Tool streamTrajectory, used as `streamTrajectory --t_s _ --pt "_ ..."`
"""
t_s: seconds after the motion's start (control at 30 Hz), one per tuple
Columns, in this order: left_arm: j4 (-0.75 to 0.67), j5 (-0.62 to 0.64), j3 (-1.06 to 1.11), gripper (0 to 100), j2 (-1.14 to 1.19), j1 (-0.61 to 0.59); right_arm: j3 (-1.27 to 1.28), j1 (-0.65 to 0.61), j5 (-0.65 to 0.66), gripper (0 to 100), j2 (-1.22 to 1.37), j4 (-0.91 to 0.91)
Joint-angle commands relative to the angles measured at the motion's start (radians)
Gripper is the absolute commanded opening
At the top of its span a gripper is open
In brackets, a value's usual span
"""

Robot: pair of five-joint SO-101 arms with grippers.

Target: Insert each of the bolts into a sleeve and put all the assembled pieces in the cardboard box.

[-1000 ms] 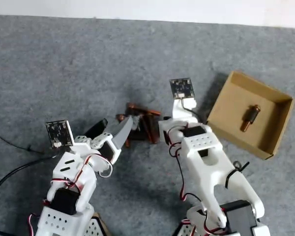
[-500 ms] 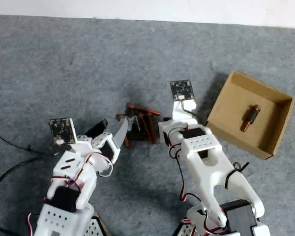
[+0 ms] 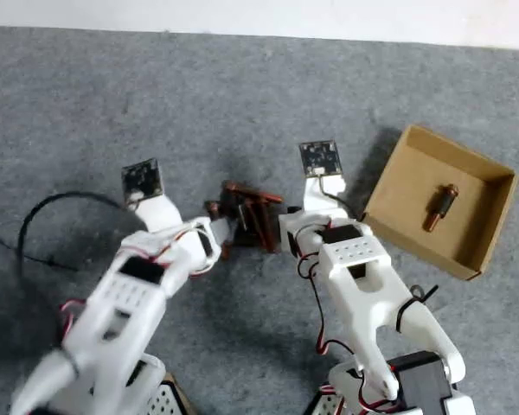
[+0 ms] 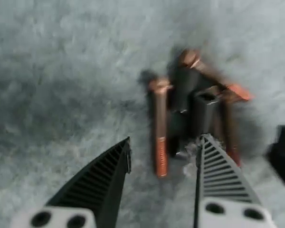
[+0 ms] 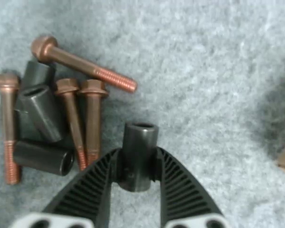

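The right hand pinches a dark sleeve beside the pile; the left hand hangs spread over a copper bolt. Closing there may snag neighbouring sleeves and scatter them. One assembled piece lies in the cardboard box beyond.

The mat is mottled grey, with a white strip along twelve o'clock in the high view. At three o'clock the cardboard box is plain tan, and the assembled piece inside it is copper with a dark band. The loose bolts are coppery orange-brown. The sleeves are matt charcoal, as is the sleeve in the right gripper. Its fingers are black with fine ridged ribbing, like those of the left gripper. The arms are white with black motors and red wires. A black cable loops at nine o'clock.
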Motion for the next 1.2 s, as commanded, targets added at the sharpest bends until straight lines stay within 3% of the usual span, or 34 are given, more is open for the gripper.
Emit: streamTrajectory --t_s 0.0,0.33,0.57,1.17 --pt "-0.018 0.011 -0.101 21 0.156 0.004 -0.012 0.016 0.011 0.4 -0.045 -0.022" --pt "-0.026 -0.021 -0.124 21 0.214 -0.022 -0.012 0.012 0.011 0.4 -0.045 -0.021" --pt "-0.189 -0.026 -0.174 21 0.397 -0.024 -0.012 0.013 0.011 0.4 -0.045 -0.021" --pt "-0.184 -0.08 -0.489 21 0.7 -0.028 -0.01 0.015 0.011 0.4 -0.045 -0.021"
